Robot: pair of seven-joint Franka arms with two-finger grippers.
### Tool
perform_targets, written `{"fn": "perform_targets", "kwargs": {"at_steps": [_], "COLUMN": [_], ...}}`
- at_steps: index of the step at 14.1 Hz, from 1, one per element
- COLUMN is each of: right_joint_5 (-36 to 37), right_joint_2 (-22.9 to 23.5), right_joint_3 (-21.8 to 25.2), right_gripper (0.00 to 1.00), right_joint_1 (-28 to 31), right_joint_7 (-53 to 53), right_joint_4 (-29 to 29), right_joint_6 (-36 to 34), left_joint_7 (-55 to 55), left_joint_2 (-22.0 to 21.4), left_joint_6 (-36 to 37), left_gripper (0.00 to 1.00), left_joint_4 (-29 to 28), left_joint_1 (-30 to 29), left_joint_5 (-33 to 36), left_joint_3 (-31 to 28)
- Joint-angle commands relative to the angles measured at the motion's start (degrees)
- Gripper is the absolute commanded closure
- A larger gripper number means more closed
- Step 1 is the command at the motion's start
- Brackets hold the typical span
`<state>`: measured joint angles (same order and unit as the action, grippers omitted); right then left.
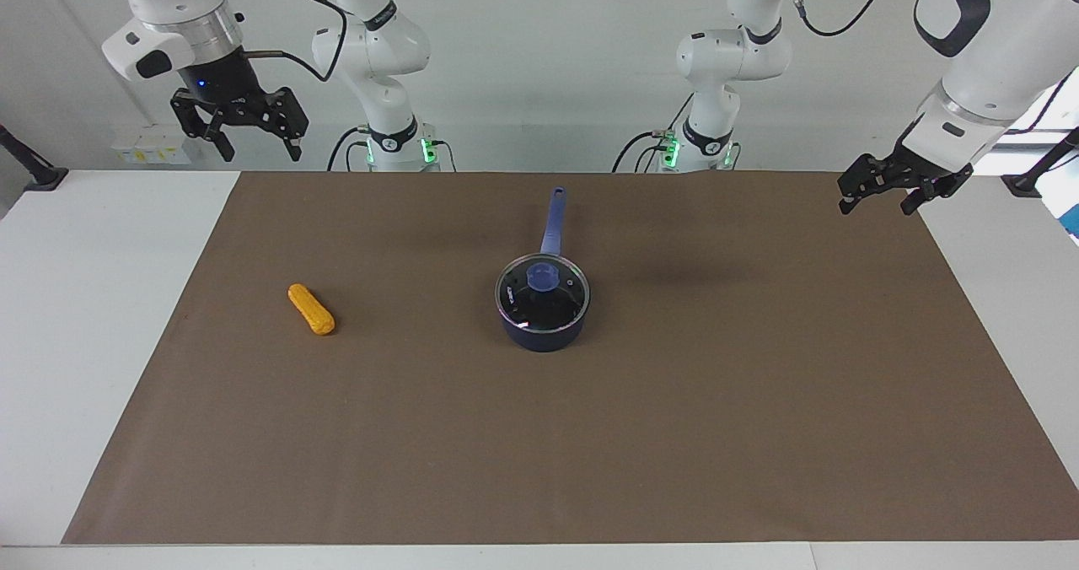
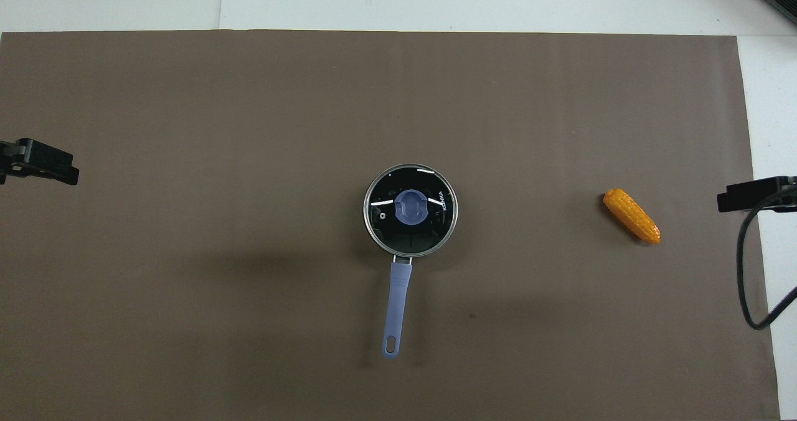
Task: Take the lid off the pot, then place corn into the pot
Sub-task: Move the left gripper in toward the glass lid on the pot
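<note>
1. Where the two arms come down to the table (image 1: 101, 317), white and flat, with a big brown mat (image 1: 674, 435) over most of it.
2. At the middle of the mat, the pot (image 1: 544, 334), dark blue, with its long handle (image 1: 552, 216) pointing toward the robots.
3. On the pot, the lid (image 1: 542, 293), flat and shut, with its blue knob (image 1: 542, 277) on top.
4. Well apart from the pot, toward the right arm's end of the table, the corn (image 1: 311, 309), lying on its side on the mat, touching nothing.
5. High up and well apart from the pot, over the mat's edge at the right arm's end, the right gripper (image 1: 257, 136), jaws wide open and holding nothing.
6. Well apart from the pot too, over the mat's edge at the left arm's end, the left gripper (image 1: 877, 201), jaws wide open and holding nothing.
7. Up past the pot's handle, two white arm bases (image 1: 396, 144) with small green lights, and a plain white wall (image 1: 539, 64).
8. Near the right gripper, a black cable (image 2: 747, 271) hanging in a loop.
</note>
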<state>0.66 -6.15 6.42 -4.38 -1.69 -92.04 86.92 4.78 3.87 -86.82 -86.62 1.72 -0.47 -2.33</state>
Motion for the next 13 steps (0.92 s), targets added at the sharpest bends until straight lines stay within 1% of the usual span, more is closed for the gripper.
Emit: {"fn": "perform_targets", "kwargs": {"at_steps": [1,5,7,8,11,12,13], "right_joint_5": [-0.8,-0.7,-0.8,-0.8,-0.1,0.0,-0.1], "right_joint_2": [-1.2,-1.2,-1.2,-1.2,-1.1,-1.1,-1.1], "right_joint_3": [0.0,0.0,0.0,0.0,0.2,0.1,0.0], "right_gripper": [0.0,0.0,0.0,0.0,0.0,0.0,0.0], "right_joint_1": [0.4,0.4,0.4,0.4,0.5,0.6,0.5], "right_joint_7": [-1.4,-1.4,-1.4,-1.4,-1.2,-1.3,-1.8], "right_joint_4": [-1.1,-1.2,-1.2,-1.2,-0.6,-0.6,-0.6], "right_joint_6": [-0.1,-0.1,-0.1,-0.1,-0.1,-0.1,0.0], "left_joint_7": [0.1,0.7,0.7,0.7,0.3,-0.2,-0.6], "left_joint_2": [0.0,0.0,-0.4,-1.1,-4.2,-4.6,-4.7], "left_joint_6": [0.9,0.8,0.6,0.3,-5.0,-6.9,-7.5], "left_gripper": [0.0,0.0,0.0,0.0,0.0,0.0,0.0], "left_joint_4": [0.4,0.3,-0.6,-1.5,-8.2,-9.9,-10.9], "left_joint_1": [-0.4,0.8,4.6,5.4,8.7,9.2,11.2], "left_joint_5": [0.6,0.3,0.0,-0.1,-0.1,-0.3,-1.2], "left_joint_3": [0.3,1.2,1.3,1.4,1.5,1.5,1.5]}}
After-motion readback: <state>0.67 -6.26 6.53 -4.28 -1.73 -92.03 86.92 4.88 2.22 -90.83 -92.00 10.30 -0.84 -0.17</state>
